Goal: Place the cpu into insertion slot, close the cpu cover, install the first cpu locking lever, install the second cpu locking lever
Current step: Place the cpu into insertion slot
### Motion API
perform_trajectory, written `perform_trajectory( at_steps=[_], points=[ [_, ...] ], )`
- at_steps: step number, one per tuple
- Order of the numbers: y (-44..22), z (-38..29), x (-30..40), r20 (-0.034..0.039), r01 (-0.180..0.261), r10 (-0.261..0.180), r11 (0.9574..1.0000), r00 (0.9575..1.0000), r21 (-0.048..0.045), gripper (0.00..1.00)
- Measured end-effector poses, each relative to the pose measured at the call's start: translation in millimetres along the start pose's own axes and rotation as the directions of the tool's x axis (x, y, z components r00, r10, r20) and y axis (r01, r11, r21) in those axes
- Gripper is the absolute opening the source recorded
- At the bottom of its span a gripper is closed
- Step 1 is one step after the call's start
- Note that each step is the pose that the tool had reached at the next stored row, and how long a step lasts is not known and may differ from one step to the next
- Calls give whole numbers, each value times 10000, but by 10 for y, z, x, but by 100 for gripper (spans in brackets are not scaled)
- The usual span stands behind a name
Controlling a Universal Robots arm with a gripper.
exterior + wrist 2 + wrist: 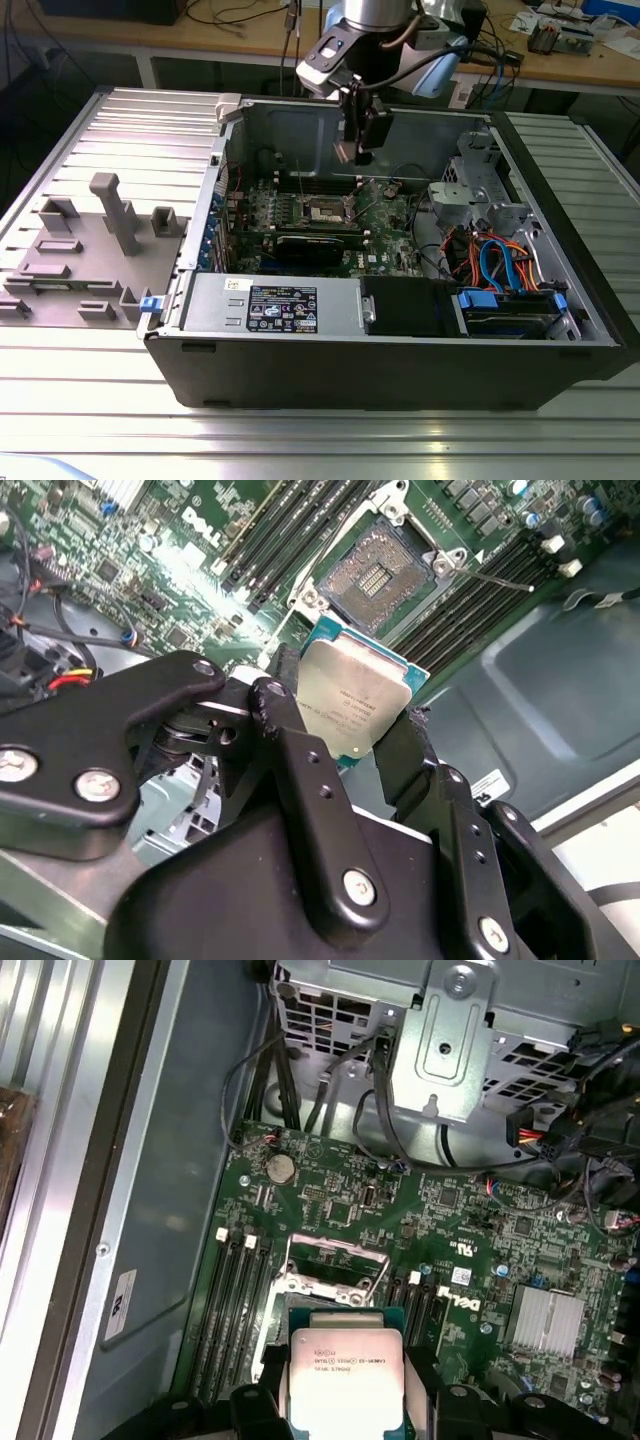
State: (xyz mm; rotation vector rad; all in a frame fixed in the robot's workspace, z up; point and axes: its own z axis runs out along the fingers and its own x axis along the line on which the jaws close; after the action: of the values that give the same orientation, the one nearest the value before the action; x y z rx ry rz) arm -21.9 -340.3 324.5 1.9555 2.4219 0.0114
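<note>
The gripper pinches the cpu by two opposite edges, its fingers parted just to the chip's width. In the exterior view it hangs clear above the motherboard. The uncovered insertion slot lies at its seven o'clock, flanked by memory slots.

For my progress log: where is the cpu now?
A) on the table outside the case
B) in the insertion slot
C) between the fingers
C: in the second wrist view the fingers clamp the cpu, and the insertion slot lies empty.
</note>
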Motion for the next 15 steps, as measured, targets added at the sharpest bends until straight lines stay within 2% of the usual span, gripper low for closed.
perform_trajectory(
  at_steps=[1, 3, 15],
  points=[
    [0, 9, 0, 5, -200, 200, 9998, 9998, 3, 54],
    [-1, 13, 0, 9, -318, 318, 9995, 9995, 7, 54],
    [-1, 15, 0, 7, -329, 329, 9995, 9995, 5, 54]
  ],
)
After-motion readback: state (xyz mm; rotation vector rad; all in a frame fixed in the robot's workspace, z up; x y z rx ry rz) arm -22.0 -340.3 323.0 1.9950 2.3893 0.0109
